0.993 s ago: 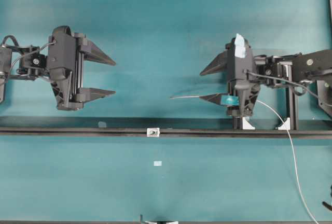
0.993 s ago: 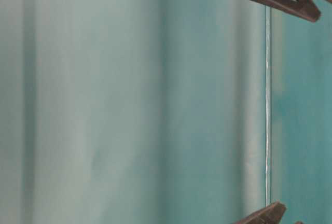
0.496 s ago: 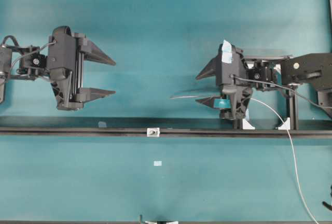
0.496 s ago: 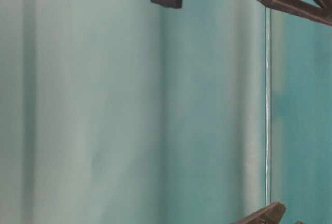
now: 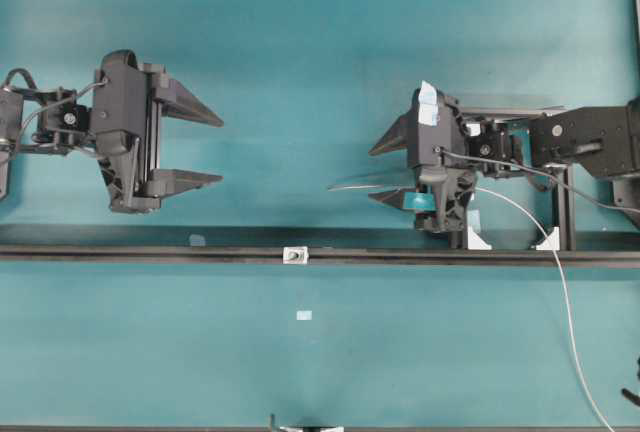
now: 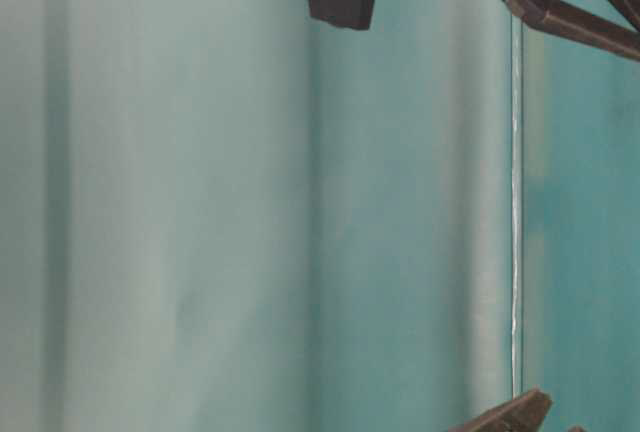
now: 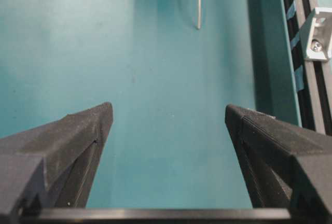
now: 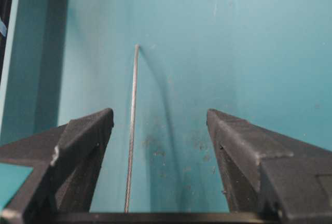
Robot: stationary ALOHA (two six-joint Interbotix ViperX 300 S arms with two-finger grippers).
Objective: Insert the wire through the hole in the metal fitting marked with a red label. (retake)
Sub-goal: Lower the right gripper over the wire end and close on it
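Teal matte worktop point(image 5: 320, 52), smooth and faintly scuffed, fills the overhead view, crossed side to side by a straight black rail point(image 5: 150, 251) a little in front of its middle. At the left edge the left gripper point(image 5: 205, 146), black plastic with tapering wedge fingers, has its jaws spread wide over bare surface, with open room all round. On the rail just left of its middle sits the metal fitting point(image 5: 294, 254), tiny, squarish and silvery; the hole shows only as a dark speck. A small pale tape square point(image 5: 304, 315) lies in front of it. Right of centre the right gripper point(image 5: 385, 169) is likewise spread, and the wire point(image 8: 132, 130), thin and silvery-grey, runs lengthwise between its fingers nearer the rail-side one, its free end pointing toward the left edge. White brackets point(image 5: 478, 240) stand on the rail behind it.
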